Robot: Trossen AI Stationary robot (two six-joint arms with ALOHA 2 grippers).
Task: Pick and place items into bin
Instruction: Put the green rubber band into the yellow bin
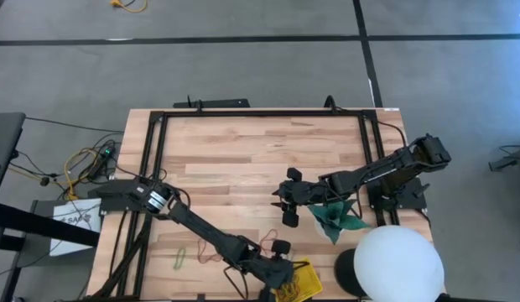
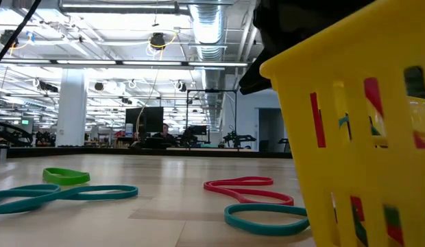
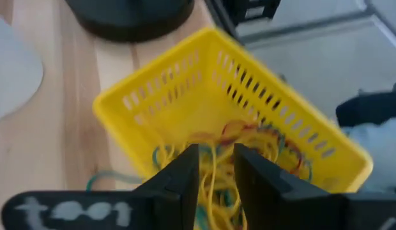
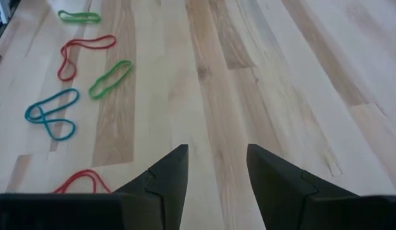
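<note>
The yellow bin (image 3: 223, 115) stands at the table's near edge (image 1: 298, 281) and fills the right of the low view (image 2: 356, 130). It holds a tangle of yellow, red and teal bands (image 3: 249, 144). My left gripper (image 3: 216, 167) hovers just above the bin (image 1: 277, 267), its fingers a little apart, with yellow band strands (image 3: 214, 185) in the gap. My right gripper (image 4: 217, 169) is open and empty above the table's middle (image 1: 289, 200). Loose bands lie flat on the wood: green (image 4: 110, 78), red (image 4: 83, 51) and blue (image 4: 51, 115). My left gripper points down into the bin, and yellow strands (image 3: 213, 191) run through the gap between its fingers. I cannot tell whether the fingers touch them.
A teal leafy plant in a white pot stands right of my right gripper. A big white sphere (image 1: 396, 264) on a dark base stands at the near right corner. More bands lie near the bin: red (image 2: 247, 189), teal (image 2: 267, 218), green (image 2: 65, 176).
</note>
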